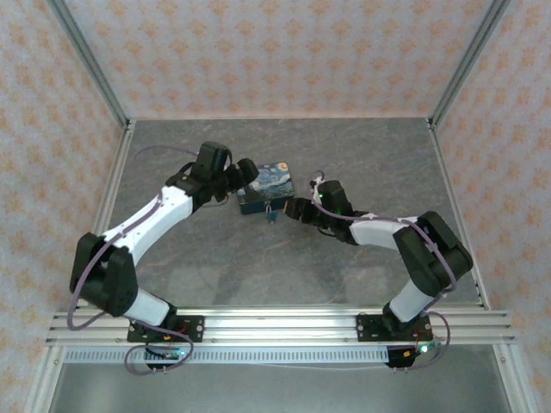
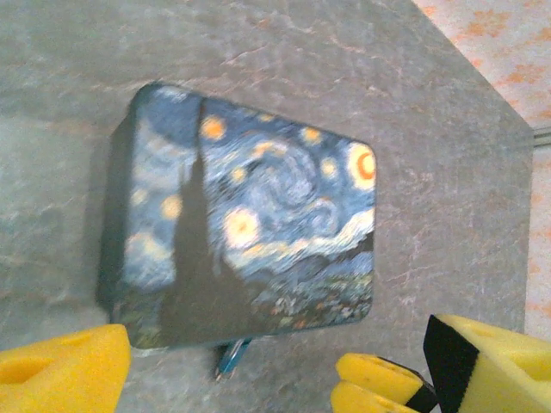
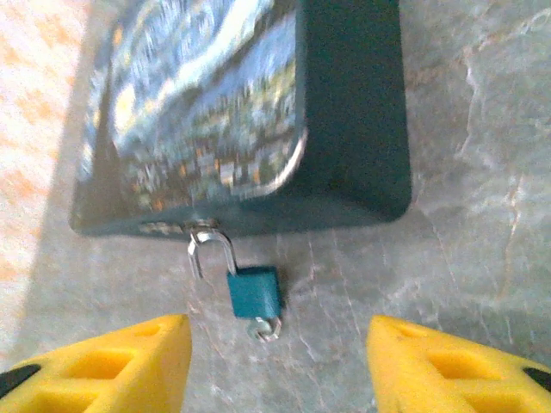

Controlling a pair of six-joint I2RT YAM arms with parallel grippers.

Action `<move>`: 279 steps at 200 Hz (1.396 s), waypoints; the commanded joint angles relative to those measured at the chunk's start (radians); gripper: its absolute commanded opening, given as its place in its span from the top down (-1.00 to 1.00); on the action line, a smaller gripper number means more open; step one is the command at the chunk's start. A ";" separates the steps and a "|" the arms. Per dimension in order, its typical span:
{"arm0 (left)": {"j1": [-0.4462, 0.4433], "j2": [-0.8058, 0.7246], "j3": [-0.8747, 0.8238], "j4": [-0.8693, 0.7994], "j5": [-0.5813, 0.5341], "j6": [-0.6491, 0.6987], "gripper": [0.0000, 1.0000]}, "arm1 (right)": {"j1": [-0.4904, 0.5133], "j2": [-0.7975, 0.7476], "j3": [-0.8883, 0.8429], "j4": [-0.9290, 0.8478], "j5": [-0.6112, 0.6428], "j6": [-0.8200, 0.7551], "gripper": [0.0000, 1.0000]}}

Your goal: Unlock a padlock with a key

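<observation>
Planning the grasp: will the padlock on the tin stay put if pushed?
Probably not: the padlock hooks to the tin only by its thin loop, so it should pivot. It looks tiny, so likely light.

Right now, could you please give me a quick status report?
Left gripper open beside tin; right gripper open, facing padlock. Padlock hooked on tin's side. Nothing blocking it.

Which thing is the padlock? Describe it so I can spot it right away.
Find the blue-and-yellow swirl-painted rectangular tin in the middle of the grey table. On its near side lies the small teal-blue padlock, its thin silvery loop hooked to the tin. It is far smaller than the tin and plain-coloured.
</observation>
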 commanded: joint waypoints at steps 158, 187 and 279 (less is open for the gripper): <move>0.003 0.229 0.015 -0.057 0.097 0.164 -0.67 | -0.026 0.197 0.157 0.253 -0.127 -0.066 -0.59; -0.012 0.175 -0.066 -0.027 0.092 0.134 -0.68 | -0.027 0.220 0.180 0.264 -0.144 -0.085 -0.59; -0.020 0.071 -0.049 0.005 0.141 0.066 -0.68 | -0.030 0.084 0.034 0.207 -0.232 -0.136 -0.59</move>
